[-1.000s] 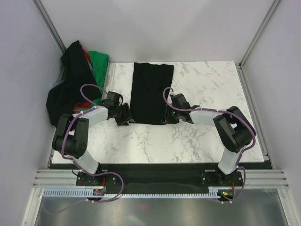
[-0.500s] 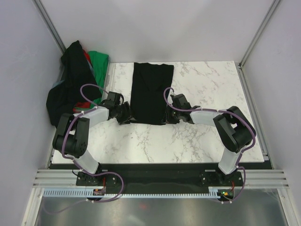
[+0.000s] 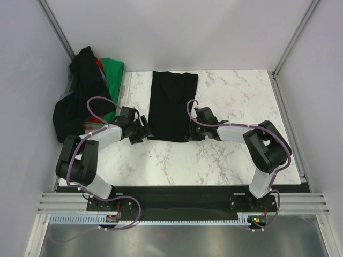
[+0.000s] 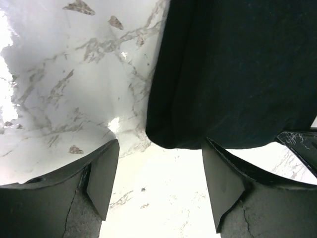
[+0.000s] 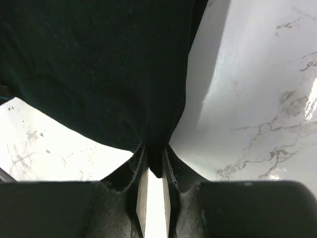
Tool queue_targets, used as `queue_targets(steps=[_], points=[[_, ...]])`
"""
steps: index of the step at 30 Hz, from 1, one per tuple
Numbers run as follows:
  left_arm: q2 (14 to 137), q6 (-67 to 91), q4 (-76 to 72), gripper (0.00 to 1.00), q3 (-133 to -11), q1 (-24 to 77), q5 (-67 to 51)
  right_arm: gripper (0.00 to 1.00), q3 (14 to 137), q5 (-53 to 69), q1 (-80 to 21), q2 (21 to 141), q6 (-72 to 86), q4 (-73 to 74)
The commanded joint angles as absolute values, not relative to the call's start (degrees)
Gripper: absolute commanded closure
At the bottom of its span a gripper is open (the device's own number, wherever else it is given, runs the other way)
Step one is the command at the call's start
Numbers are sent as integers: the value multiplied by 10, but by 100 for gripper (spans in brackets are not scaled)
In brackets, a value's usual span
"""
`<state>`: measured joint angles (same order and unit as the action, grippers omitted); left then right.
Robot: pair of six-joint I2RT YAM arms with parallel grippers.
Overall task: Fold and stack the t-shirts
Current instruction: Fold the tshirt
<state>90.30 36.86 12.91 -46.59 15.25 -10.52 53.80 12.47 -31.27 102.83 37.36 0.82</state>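
Top external view: one black t-shirt (image 3: 172,104) is laid mid-table on the marble table (image 3: 236,96), already folded lengthwise into a long narrow strip.
Left gripper (image 4: 159,148): the fingers are held well apart with nothing between them. The near left corner of the black t-shirt is seen just ahead of the fingertips, and no contact is visible.
Right gripper (image 5: 154,163): the fingers are pressed together on the near right corner of the black t-shirt, and the cloth is pinched between them.
Pile of t-shirts (image 3: 86,91): black, green and red cloth is heaped unfolded at the far left corner, beside the table edge.
Progress: the task is judged to be at an early stage. One shirt is partly folded, and the crosswise fold is not yet made. No stack of folded shirts is visible, and the whole pile is left to be handled.
Containers: no bin or basket is seen. What the pile rests on cannot be told.
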Motion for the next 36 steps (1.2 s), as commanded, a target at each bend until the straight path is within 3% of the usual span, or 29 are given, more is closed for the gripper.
queue_targets(steps=[1, 10, 13, 14, 16, 18, 27, 36], points=[[893, 374, 142, 25, -459, 152, -68, 78, 532, 124, -309, 1041, 360, 12], [931, 381, 114, 42, -457, 154, -73, 80, 534, 128, -309, 1043, 359, 11], [938, 381, 108, 56, -460, 154, -78, 82, 533, 128, -309, 1045, 359, 11], [942, 381, 105, 65, -460, 153, -81, 83, 533, 128, -308, 1044, 359, 11], [943, 381, 102, 78, -459, 155, -83, 96, 533, 129, -309, 1047, 359, 11], [944, 381, 103, 98, -461, 156, -83, 100, 532, 129, -309, 1047, 359, 11], [829, 400, 190, 98, -452, 200, -81, 100, 497, 121, -308, 971, 361, 48], [617, 479, 322, 98, -410, 348, -30, 100, 413, 87, -363, 713, 394, 196]])
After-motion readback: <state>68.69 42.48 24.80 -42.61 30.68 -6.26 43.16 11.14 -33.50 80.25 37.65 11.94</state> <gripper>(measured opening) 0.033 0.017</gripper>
